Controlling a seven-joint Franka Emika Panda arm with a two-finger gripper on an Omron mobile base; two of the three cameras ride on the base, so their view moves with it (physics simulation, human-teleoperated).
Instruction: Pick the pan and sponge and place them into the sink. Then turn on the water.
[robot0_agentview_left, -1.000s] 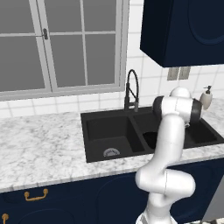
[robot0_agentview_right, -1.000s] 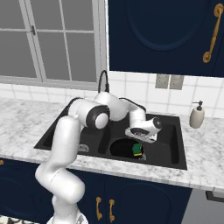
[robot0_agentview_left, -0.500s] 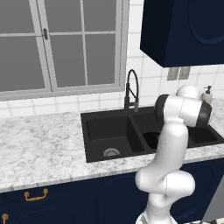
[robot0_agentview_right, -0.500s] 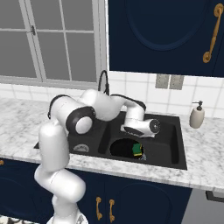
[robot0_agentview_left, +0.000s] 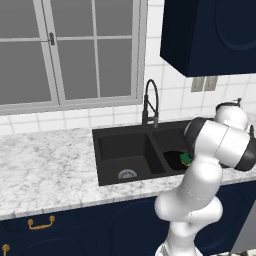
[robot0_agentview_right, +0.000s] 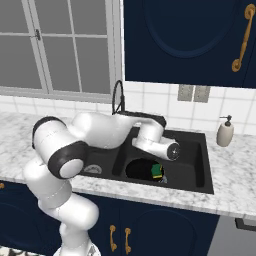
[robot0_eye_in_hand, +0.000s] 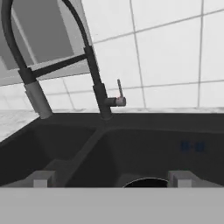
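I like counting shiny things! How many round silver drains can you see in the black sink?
1: a round silver drain in the left basin of the matte black sink. The right basin's drain, if any, may be hidden under the black pan.

Black sink (robot0_agentview_right: 202, 172) in a white-grey marbled surface (robot0_agentview_left: 47, 172)
Black pan (robot0_agentview_right: 140, 169) holds a green-and-yellow sponge (robot0_agentview_right: 157, 171); faucet (robot0_eye_in_hand: 94, 83) black, cabinets (robot0_agentview_right: 185, 37) navy.

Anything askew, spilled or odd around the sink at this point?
Nothing stands out. The pan lies flat in the sink's right basin with the sponge on it, the faucet stands upright with no stream visible, and the soap dispenser is upright on the counter.
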